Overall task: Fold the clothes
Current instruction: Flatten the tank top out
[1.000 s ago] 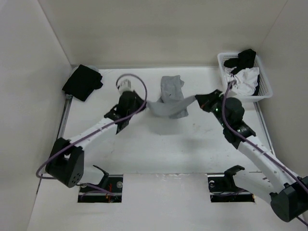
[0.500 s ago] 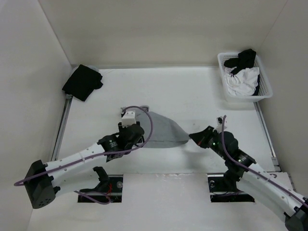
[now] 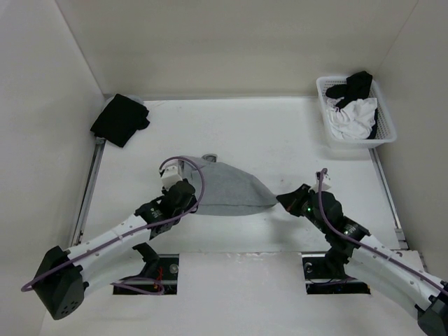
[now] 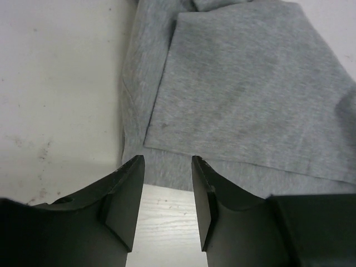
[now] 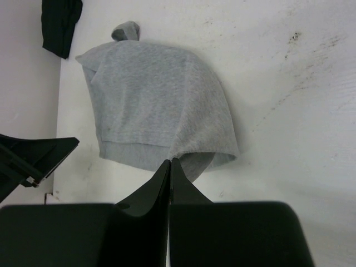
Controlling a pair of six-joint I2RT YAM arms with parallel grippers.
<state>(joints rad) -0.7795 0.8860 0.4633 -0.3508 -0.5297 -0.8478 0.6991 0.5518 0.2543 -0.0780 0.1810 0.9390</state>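
Clothes point(image 3: 225, 190), one light grey garment, lie flattened on the table point(image 3: 280, 133) in the top view, near its front edge and between the two arms. The left gripper point(image 3: 187, 193) sits at the garment's left hem, and the right gripper point(image 3: 281, 200) meets its tapered right corner. Bare table extends beyond the garment to the back wall. The black cloth bundle point(image 3: 119, 119) in the far left corner and the basket point(image 3: 364, 144) in the far right corner, which holds a white garment point(image 3: 353, 115) and dark items, are both well apart from the work area. Side walls enclose the table left and right. In the left wrist view, the left gripper's fingers point(image 4: 125, 206) stand apart with nothing clamped. The grey hem runs across just at the fingertips, and pale table surface shows in the gap behind it. The fabric lies in two layers, an upper panel with a straight edge over a wider lower one, and bare table lies open to the left. In the right wrist view, the right gripper's fingers point(image 5: 167, 189) are pressed together, pinching the near corner of the clothes. The fabric rises to the tips in a small arch, and the rest spreads flat away from them. Bare, scuffed table lies to the right and beyond.
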